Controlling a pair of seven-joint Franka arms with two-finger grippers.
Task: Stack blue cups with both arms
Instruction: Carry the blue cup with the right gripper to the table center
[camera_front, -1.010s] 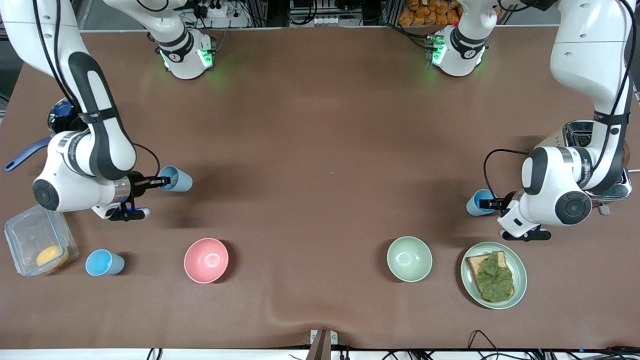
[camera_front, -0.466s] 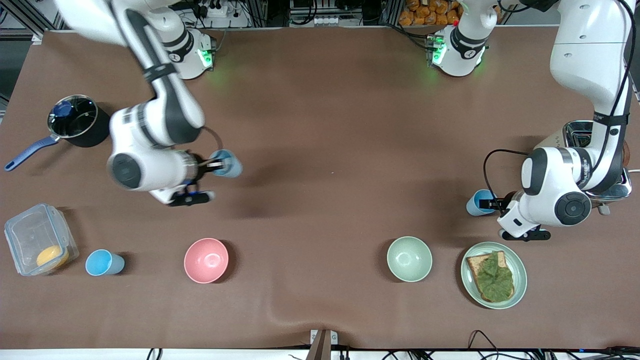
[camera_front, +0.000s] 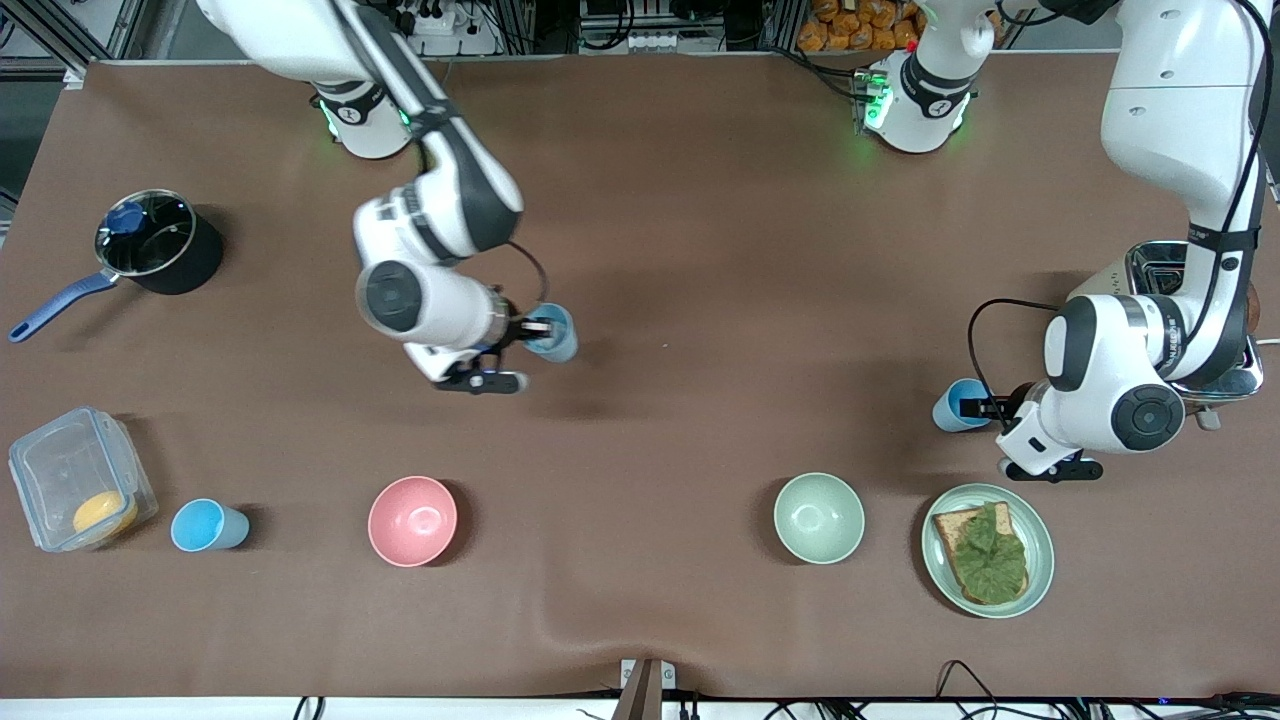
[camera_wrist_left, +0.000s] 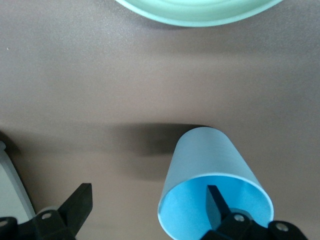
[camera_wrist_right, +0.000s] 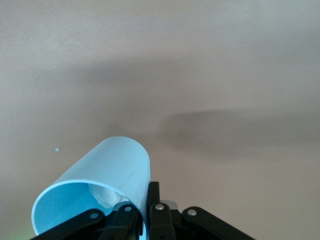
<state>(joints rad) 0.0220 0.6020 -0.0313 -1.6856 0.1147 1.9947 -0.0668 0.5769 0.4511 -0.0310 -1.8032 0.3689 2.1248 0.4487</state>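
Observation:
My right gripper (camera_front: 533, 329) is shut on the rim of a light-blue cup (camera_front: 556, 333) and holds it above the table, over bare cloth near the middle. In the right wrist view the fingers (camera_wrist_right: 156, 197) pinch the wall of this cup (camera_wrist_right: 107, 172). My left gripper (camera_front: 985, 409) is open at a second blue cup (camera_front: 955, 405) standing at the left arm's end. In the left wrist view one finger (camera_wrist_left: 216, 199) is inside that cup (camera_wrist_left: 207, 155) and the other finger (camera_wrist_left: 77, 202) is wide of it. A third blue cup (camera_front: 205, 525) stands near the plastic box.
A pink bowl (camera_front: 412, 520), a pale-green bowl (camera_front: 818, 517) and a plate with toast and lettuce (camera_front: 1040, 560) lie nearer the camera. The plate's rim also shows in the left wrist view (camera_wrist_left: 200, 12). A pot (camera_front: 190, 265), a plastic box (camera_front: 60, 460) and a metal appliance (camera_front: 1150, 262) stand at the ends.
My right arm has carried its blue cup from the right arm's end toward the table's middle, uncovering the pot. The left arm and its cup have not moved.

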